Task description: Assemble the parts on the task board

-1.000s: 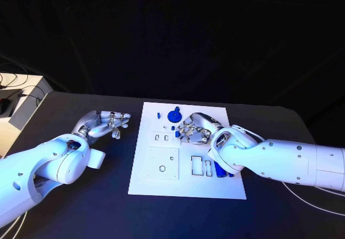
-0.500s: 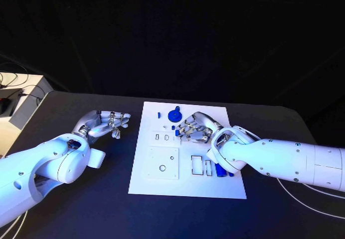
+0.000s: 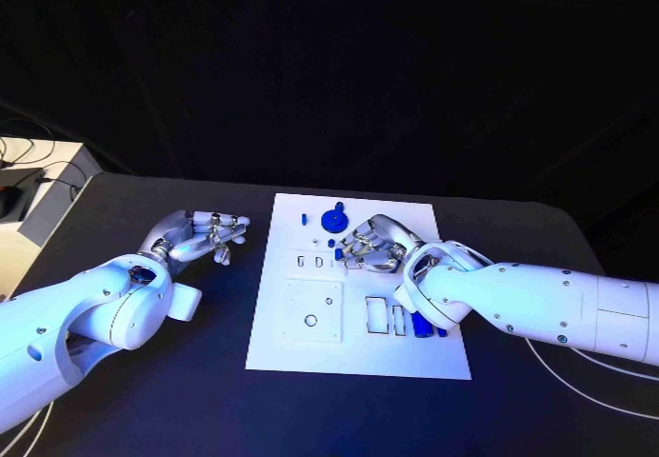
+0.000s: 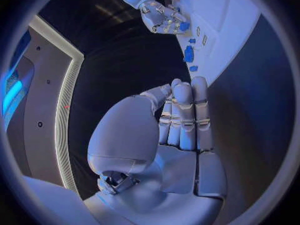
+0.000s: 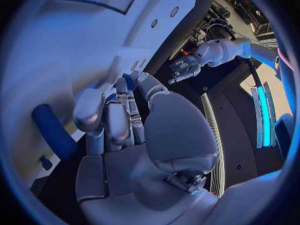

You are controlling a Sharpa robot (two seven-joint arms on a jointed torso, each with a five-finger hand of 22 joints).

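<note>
One blue part (image 5: 55, 130), lengthwise along task board (image 3: 412, 357)

A robotics lab or test cell is showing here: a black worktop (image 3: 165, 381) is standing in front of a dark backdrop, with a white task board (image 3: 412, 357) lying at its middle and two white robot arms reaching over it. At the far left a pale bench (image 3: 41, 186) is carrying dark cables and a small black device. Thin white cables (image 3: 605, 405) are trailing across the worktop at the near right, and coloured light is washing over everything
</note>
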